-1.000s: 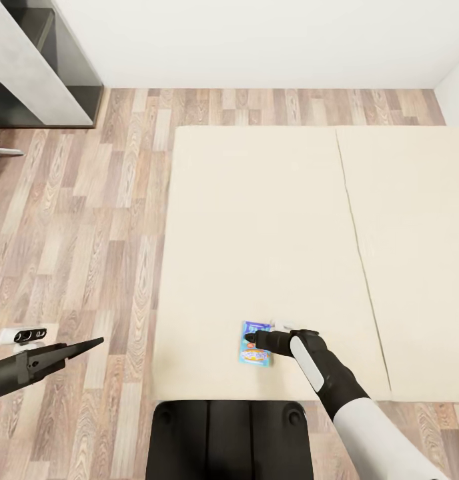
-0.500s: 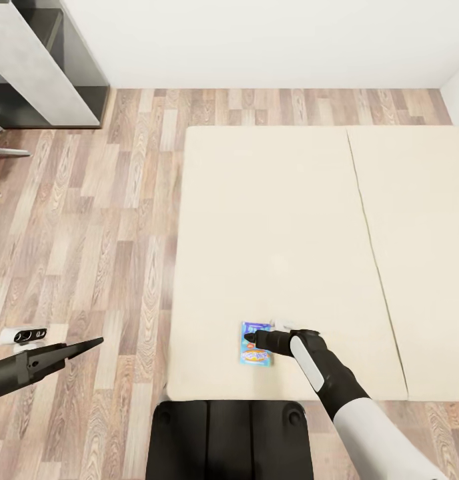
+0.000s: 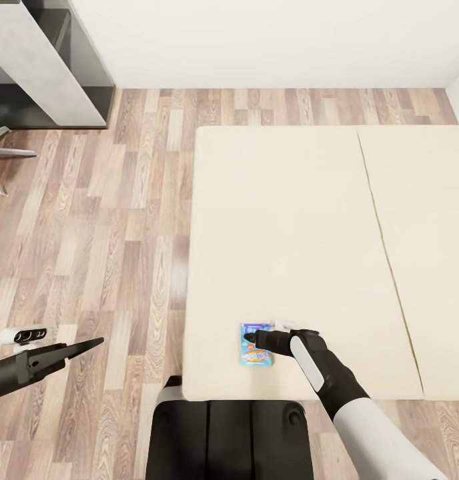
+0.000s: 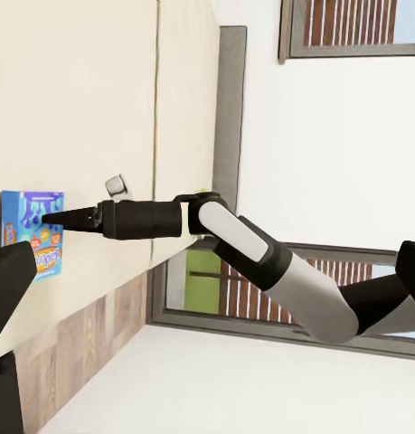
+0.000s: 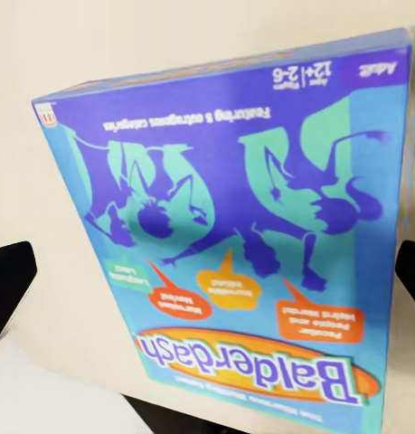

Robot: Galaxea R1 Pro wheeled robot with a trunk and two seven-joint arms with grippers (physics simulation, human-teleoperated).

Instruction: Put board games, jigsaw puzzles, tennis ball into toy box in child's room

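Observation:
A blue-green board game (image 3: 256, 352), printed "Balderdash" (image 5: 225, 235), hangs just over the near edge of the cream bed (image 3: 289, 220). My right gripper (image 3: 252, 341) reaches over it from the right and is shut on it. In the right wrist view, dark fingers (image 5: 4, 289) flank the box. The left wrist view shows the same gripper (image 4: 55, 217) with its tip against the game (image 4: 31, 231). My left gripper (image 3: 89, 346) hovers open over the wood floor, left of the bed, holding nothing. The table and toy box are out of view.
A grey desk or shelf unit (image 3: 36, 73) stands at the far left by the white wall, with chair legs (image 3: 6, 153) beside it. A small white device (image 3: 26, 335) is fixed to my left arm near the gripper. My dark base (image 3: 229, 437) touches the bed's near edge.
The whole view has shifted, so the bed and floor slide right in the picture. The board game keeps its place under my right gripper, moving along with it.

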